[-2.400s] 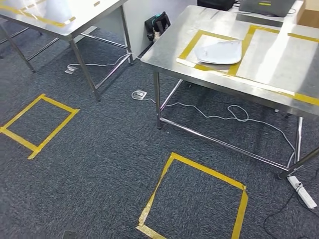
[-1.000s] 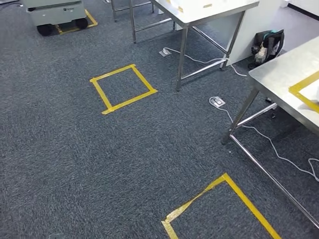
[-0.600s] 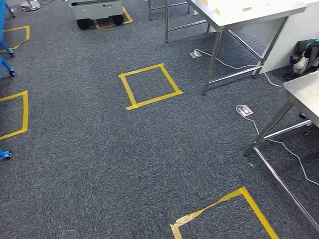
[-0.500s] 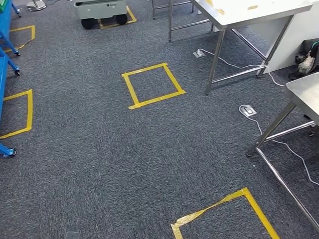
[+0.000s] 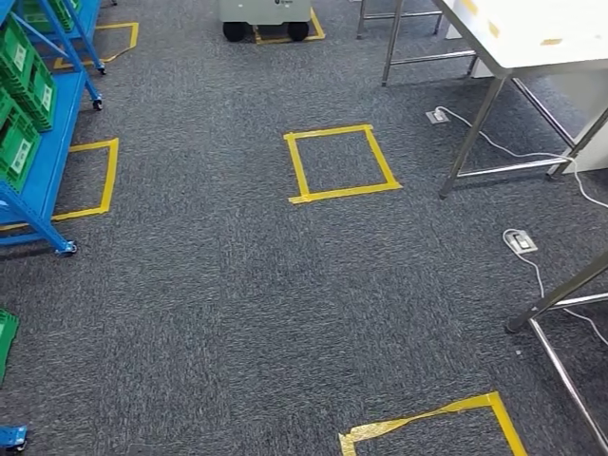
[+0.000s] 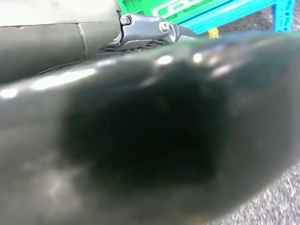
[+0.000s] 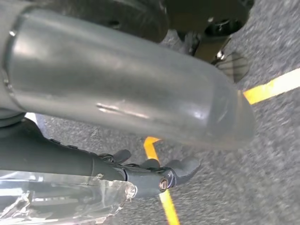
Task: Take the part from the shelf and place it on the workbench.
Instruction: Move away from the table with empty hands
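Evidently early: fetching not yet done, placing left too. Cannot tell the left hand's (image 6: pixel 148 28) grip behind a dark blur. Right hand (image 7: pixel 155 171) hangs loose-fingered, holding nothing. Part not made out, likely in the green bins (image 5: pixel 18 104) on the blue shelf (image 5: pixel 50 161) just beyond the left hand. Grey carpet (image 5: pixel 215 285), yellow tape squares (image 5: pixel 340 161), steel workbench (image 5: pixel 530 38) well off on the right hand's side.

Grey carpet (image 5: pixel 215 285), yellow tape squares (image 5: pixel 340 163), steel tables (image 5: pixel 530 38)
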You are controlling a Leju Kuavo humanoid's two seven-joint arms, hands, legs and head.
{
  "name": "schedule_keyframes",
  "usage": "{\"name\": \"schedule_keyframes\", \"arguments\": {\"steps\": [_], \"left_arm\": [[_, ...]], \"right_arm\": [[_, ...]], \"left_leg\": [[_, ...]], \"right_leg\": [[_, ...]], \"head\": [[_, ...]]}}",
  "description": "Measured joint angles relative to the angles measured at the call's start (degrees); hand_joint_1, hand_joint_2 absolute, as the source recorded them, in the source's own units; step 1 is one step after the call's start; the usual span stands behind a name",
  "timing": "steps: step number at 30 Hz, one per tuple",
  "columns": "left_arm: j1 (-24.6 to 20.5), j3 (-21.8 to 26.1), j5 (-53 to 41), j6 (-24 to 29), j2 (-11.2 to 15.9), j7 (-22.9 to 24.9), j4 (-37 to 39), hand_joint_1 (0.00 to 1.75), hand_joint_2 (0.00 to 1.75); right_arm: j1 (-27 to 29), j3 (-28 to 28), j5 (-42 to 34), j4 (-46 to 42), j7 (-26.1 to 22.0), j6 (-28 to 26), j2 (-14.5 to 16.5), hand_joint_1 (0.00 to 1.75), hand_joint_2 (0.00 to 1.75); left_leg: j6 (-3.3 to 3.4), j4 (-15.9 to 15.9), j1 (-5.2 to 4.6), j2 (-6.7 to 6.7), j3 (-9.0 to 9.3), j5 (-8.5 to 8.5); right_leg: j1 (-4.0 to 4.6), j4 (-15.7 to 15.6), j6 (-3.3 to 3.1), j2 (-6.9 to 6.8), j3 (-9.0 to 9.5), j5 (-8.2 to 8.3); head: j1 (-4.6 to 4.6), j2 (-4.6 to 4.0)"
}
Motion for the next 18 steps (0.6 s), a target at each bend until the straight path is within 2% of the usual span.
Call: {"name": "schedule_keyframes", "arguments": {"steps": [1,3,4,5,6,7,9,10,11,13,15,17,18], "left_arm": [[0.0,0.0,0.2,0.0,0.0,-0.7,0.0,0.0,0.0],[0.0,0.0,0.3,0.0,0.1,-1.5,0.0,0.0,0.0],[0.0,0.0,0.3,0.0,0.1,-1.7,0.0,0.0,0.0],[0.1,0.0,0.3,0.0,0.1,-1.9,0.0,0.0,0.0],[0.1,0.0,0.3,0.0,0.1,-2.1,0.0,0.0,0.0],[0.2,0.0,0.3,0.0,0.2,-2.3,0.0,0.0,0.0],[0.2,0.0,0.2,0.0,0.2,-2.6,0.0,0.0,0.0],[0.2,0.0,0.0,0.0,0.2,-2.6,0.0,0.0,0.0],[0.2,0.0,-0.3,0.0,0.2,-2.4,0.0,0.0,0.0],[0.5,0.0,-0.9,0.0,0.3,-1.8,0.0,0.0,0.0],[0.6,-0.1,-1.3,0.0,0.4,-1.4,0.0,0.0,0.0],[0.5,-0.1,-1.4,0.0,0.4,-1.0,0.0,0.0,0.0],[0.5,-0.1,-1.4,0.0,0.4,-0.8,0.0,0.0,0.0]], "right_arm": [[0.0,0.0,-0.1,0.0,-0.2,0.1,0.0,0.0,0.0],[0.2,-0.1,-0.2,0.0,-0.4,0.1,0.0,0.0,0.0],[0.2,-0.1,-0.2,0.0,-0.4,0.2,0.0,0.0,0.0],[0.2,-0.2,-0.2,0.0,-0.5,0.2,0.0,0.0,0.0],[0.2,-0.2,-0.3,0.0,-0.6,0.2,0.0,0.0,0.0],[0.2,-0.3,-0.4,0.0,-0.6,0.2,0.0,0.0,0.0],[0.2,-0.4,-0.5,0.0,-0.8,0.3,0.0,0.0,0.0],[0.1,-0.4,-0.5,0.0,-0.8,0.3,0.0,0.0,0.0],[0.1,-0.4,-0.5,0.0,-0.8,0.4,0.0,0.0,0.0],[0.1,-0.5,-0.5,0.0,-0.8,0.5,0.0,0.0,0.0],[0.0,-0.5,-0.5,0.0,-0.9,0.5,0.0,0.0,0.0],[0.1,-0.6,-0.5,0.0,-0.9,0.5,0.0,0.0,0.0],[0.2,-0.6,-0.4,0.0,-0.9,0.5,0.0,0.0,0.0]], "left_leg": [[0.25,0.0,0.1,-0.55,0.01,0.08],[0.55,0.0,0.11,-1.9,-0.04,0.15],[0.58,0.0,0.09,-2.63,-0.03,0.17],[0.58,0.0,0.09,-3.37,0.01,0.17],[0.57,0.0,0.1,-4.12,0.08,0.18],[0.51,0.0,0.13,-4.89,0.16,0.2],[0.15,0.2,0.07,-6.26,0.15,0.22],[-0.16,0.2,0.06,-6.82,0.03,0.28],[-0.53,0.2,0.08,-7.32,-0.12,0.41],[-1.26,0.0,0.32,-8.06,-0.44,0.72],[-1.78,1.7,0.25,-6.3,-1.37,-0.63],[-2.14,8.0,0.09,-3.36,-4.22,-4.45],[-2.29,11.9,0.12,-2.62,-5.98,-6.32]], "right_leg": [[-0.1,3.0,0.22,1.6,-1.45,-1.78],[-0.16,11.0,0.31,3.09,-5.43,-5.33],[-0.16,13.7,0.29,3.25,-6.96,-5.84],[-0.17,14.3,0.21,3.33,-7.64,-5.24],[-0.21,12.6,0.12,3.48,-7.22,-3.55],[-0.3,9.1,0.04,4.06,-5.84,-1.18],[-0.69,1.5,-0.06,6.82,-2.75,2.37],[-0.79,-0.7,-0.17,7.86,-1.79,3.14],[-0.78,-1.4,-0.38,8.35,-1.41,3.27],[-0.59,-1.6,-1.15,7.12,-1.18,3.64],[-0.59,-2.1,-1.94,5.8,-1.09,4.08],[-0.48,-2.3,-2.42,4.28,-1.15,4.23],[-0.39,-2.3,-2.53,3.45,-1.23,4.21]], "head": [[0.13,0.0],[0.29,0.0],[0.29,0.0],[0.29,-0.01],[0.28,-0.01],[0.29,-0.01],[0.27,-0.01],[0.26,-0.01],[0.22,-0.01],[0.2,0.0],[0.0,0.0],[-0.24,-0.01],[-0.28,-0.01]]}}
